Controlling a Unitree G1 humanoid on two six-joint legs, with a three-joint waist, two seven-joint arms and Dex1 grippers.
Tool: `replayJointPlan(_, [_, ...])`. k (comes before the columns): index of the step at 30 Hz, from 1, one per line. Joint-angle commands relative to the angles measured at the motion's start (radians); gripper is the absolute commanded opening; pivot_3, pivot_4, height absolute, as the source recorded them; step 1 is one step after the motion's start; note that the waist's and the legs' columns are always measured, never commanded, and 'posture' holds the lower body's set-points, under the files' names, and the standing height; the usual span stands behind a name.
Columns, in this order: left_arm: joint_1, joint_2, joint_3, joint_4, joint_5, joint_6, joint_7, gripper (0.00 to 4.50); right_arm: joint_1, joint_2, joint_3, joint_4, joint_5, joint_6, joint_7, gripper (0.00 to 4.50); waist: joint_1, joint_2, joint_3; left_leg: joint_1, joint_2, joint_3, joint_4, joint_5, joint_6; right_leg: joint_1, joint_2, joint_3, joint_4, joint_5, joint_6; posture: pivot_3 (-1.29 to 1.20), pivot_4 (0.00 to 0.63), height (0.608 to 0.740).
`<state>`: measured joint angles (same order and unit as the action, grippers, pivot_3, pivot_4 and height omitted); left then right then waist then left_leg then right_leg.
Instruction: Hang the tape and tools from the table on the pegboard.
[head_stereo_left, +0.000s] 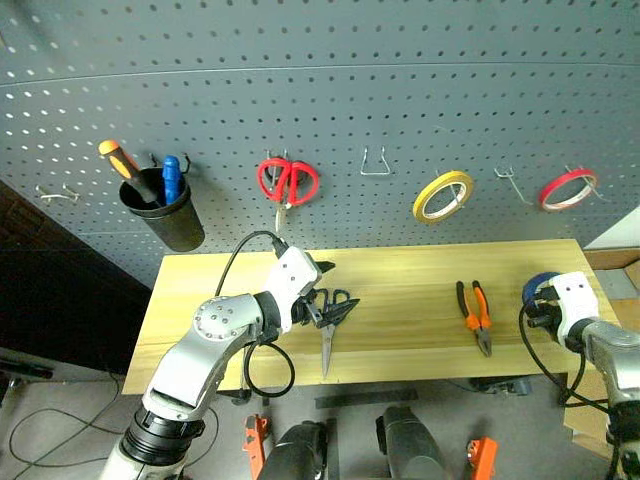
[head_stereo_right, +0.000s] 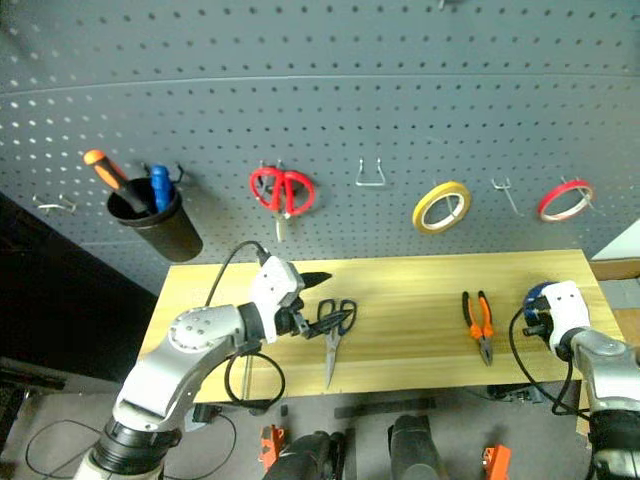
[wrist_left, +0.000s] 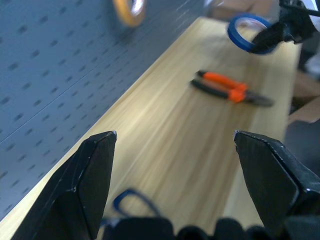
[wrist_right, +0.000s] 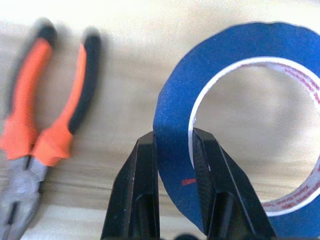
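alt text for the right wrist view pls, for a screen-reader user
The right gripper pinches the band of the blue tape between its two black fingers, one outside the ring and one inside. The orange-and-black pliers lie beside it on the table.

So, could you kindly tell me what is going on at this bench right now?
The robot is hanging things from the table on the pegboard. Its right claw is shut on the blue tape, pinching the ring's wall. The left claw is open, hovering by the blue-handled scissors. The orange pliers lie on the wood. On the board, a yellow ring, a red ring and red scissors hang.
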<state>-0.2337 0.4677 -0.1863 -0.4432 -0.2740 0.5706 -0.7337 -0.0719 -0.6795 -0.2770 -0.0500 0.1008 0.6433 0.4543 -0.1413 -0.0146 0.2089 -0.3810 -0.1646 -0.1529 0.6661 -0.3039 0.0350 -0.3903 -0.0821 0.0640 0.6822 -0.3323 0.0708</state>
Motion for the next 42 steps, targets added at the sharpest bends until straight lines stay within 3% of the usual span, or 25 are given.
replayJointPlan(1, [0.014,0.015,0.017,-0.064,-0.06,-0.051,-0.058,4.05,0.061,0.028,-0.043,-0.359,-0.007,0.115,-0.076,0.38,-0.002,0.0,0.0,0.001,0.001,0.001,0.0,0.0,0.0,0.0,0.0,-0.001,0.0,0.001,-0.001,-0.27,0.228,0.74])
replayJointPlan(4, [0.014,0.019,0.029,-0.061,-0.076,-0.092,-0.081,4.05,0.125,0.076,0.037,-0.603,-0.044,0.195,-0.142,0.38,0.004,0.0,0.0,0.001,0.003,0.001,0.0,0.0,-0.001,0.0,0.0,-0.004,0.0,0.003,-0.002,-0.28,0.231,0.74])
replayJointPlan(8, [0.008,0.012,0.044,-0.05,-0.093,-0.133,-0.094,4.05,0.047,0.155,0.168,-0.759,-0.093,0.236,-0.236,0.38,0.0,0.0,0.0,0.002,0.003,0.001,0.001,0.0,-0.001,0.0,0.0,-0.004,0.0,0.005,-0.003,-0.29,0.232,0.74])
replayJointPlan(11, [-0.006,0.01,0.032,-0.033,-0.089,-0.147,-0.093,4.05,-0.088,0.174,0.212,-0.706,-0.115,0.183,-0.259,0.38,-0.001,0.0,0.001,0.003,0.003,0.005,0.003,0.0,-0.001,0.0,-0.001,-0.004,-0.002,0.009,-0.001,-0.29,0.229,0.74])
replayJointPlan(17, [-0.023,-0.01,0.023,-0.016,-0.08,-0.156,-0.073,4.05,-0.23,0.195,0.181,-0.455,-0.103,0.038,-0.257,0.38,0.005,0.0,0.0,0.002,0.003,0.003,0.005,0.0,-0.001,0.0,-0.001,-0.008,-0.002,0.009,-0.001,-0.27,0.218,0.74])
replayJointPlan(24, [-0.026,-0.032,0.017,-0.003,-0.077,-0.177,-0.06,4.05,-0.311,0.22,0.161,-0.208,-0.09,-0.151,-0.248,0.38,-0.003,0.0,0.0,0.001,0.003,0.004,0.004,0.0,-0.001,-0.003,-0.002,-0.009,-0.001,0.009,-0.001,-0.25,0.209,0.74])
replayJointPlan(31, [-0.029,-0.036,0.018,0.013,-0.065,-0.201,-0.057,4.05,-0.318,0.26,0.157,-0.153,-0.042,-0.233,-0.218,0.38,-0.006,0.0,0.0,0.001,0.003,0.005,0.005,0.001,-0.001,-0.003,-0.002,-0.01,0.0,0.01,-0.001,-0.25,0.205,0.74])
replayJointPlan(32, [-0.029,-0.036,0.019,0.016,-0.059,-0.215,-0.057,4.05,-0.298,0.268,0.16,-0.172,-0.033,-0.224,-0.21,1.1,-0.006,0.0,0.0,0.001,0.003,0.005,0.005,0.001,-0.001,-0.003,-0.002,-0.01,0.0,0.01,-0.001,-0.25,0.204,0.74])
replayJointPlan(36, [-0.022,-0.022,0.024,0.027,-0.068,-0.231,-0.084,4.05,-0.186,0.276,0.168,-0.284,-0.023,-0.165,-0.202,2.32,-0.001,0.0,0.0,0.0,0.003,0.003,0.006,0.0,-0.001,-0.003,-0.004,-0.017,0.0,0.01,-0.001,-0.25,0.204,0.74])
replayJointPlan(42, [-0.012,0.059,0.021,0.094,0.001,-0.308,-0.135,4.05,-0.019,0.343,0.11,-0.508,0.049,0.13,-0.256,4.36,0.0,0.001,0.0,0.0,0.003,0.002,0.008,0.0,-0.001,-0.003,-0.004,-0.019,0.001,0.01,-0.003,-0.27,0.209,0.74])
